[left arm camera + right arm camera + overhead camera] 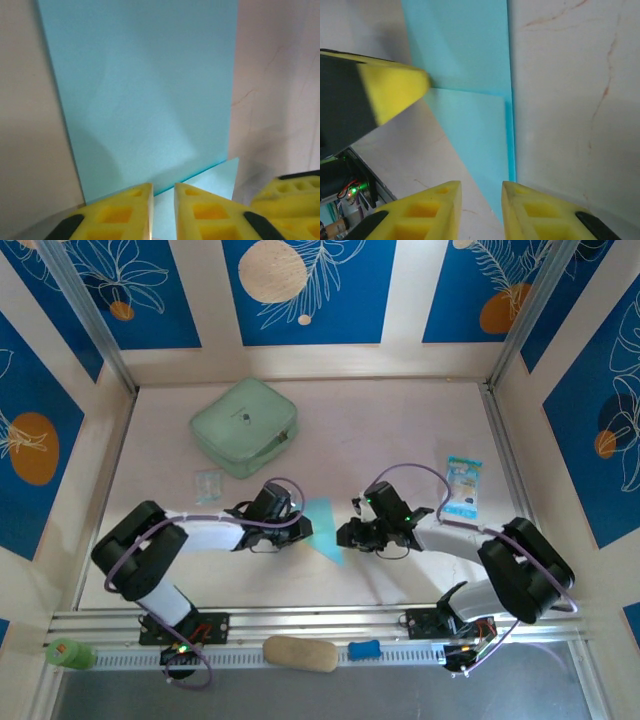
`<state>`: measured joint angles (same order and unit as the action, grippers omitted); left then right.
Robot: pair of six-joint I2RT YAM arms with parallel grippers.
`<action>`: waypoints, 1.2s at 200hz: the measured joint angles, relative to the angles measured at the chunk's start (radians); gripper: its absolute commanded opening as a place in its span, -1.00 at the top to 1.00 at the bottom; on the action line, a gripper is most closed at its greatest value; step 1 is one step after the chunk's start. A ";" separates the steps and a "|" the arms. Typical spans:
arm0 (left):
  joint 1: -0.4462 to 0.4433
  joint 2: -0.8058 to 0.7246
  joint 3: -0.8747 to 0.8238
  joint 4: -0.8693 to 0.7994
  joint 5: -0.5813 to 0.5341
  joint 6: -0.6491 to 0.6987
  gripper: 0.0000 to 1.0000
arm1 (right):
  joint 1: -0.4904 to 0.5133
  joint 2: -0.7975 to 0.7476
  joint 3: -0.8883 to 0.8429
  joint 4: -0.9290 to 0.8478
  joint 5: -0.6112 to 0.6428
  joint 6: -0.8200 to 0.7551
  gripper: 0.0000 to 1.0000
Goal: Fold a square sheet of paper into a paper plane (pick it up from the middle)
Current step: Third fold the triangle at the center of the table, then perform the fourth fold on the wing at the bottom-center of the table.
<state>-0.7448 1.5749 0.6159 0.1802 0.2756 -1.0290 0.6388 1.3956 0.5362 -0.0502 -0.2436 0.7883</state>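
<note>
- Left end effector (pixel 163 192), yellow jaws narrowly parted, gripped nothing; paper sheet (pixel 150 100) lay flat just ahead and beneath.
- Right end effector (pixel 481 189) was wider apart and empty, sheet's pointed end between its jaws.
- Long axis ran straight ahead of both, equally near.
- Thin matte cyan, creased layers, on pale veined surface (pixel 570 100).

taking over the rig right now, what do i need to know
Left gripper: fingers slightly apart, low over one edge of the blue paper, nothing clamped.
Right gripper: fingers slightly apart over another edge of the paper, nothing clamped.
Paper: lying on the table between the two grippers, nearer the arms than the mint-green case.
Done: partly folded, with overlapping layers and a slanted flap visible.
Left: it is not yet a narrow dart, so more folds are needed.
</note>
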 measured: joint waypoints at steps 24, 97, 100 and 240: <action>0.000 -0.057 0.012 -0.075 -0.043 0.024 0.39 | 0.000 0.063 0.031 -0.003 -0.007 -0.008 0.42; 0.038 -0.090 0.014 -0.141 -0.063 0.044 0.22 | -0.004 0.153 0.101 -0.004 -0.026 -0.045 0.78; 0.040 -0.090 0.014 -0.140 -0.062 0.044 0.21 | -0.004 0.153 0.103 -0.004 -0.026 -0.048 0.79; 0.116 -0.056 0.006 -0.052 0.088 0.019 -0.09 | -0.086 0.041 -0.001 0.136 -0.207 -0.051 0.87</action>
<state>-0.6285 1.5192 0.6220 0.1284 0.3637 -1.0096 0.5529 1.4364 0.5350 0.0856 -0.4507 0.7372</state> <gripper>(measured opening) 0.543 0.067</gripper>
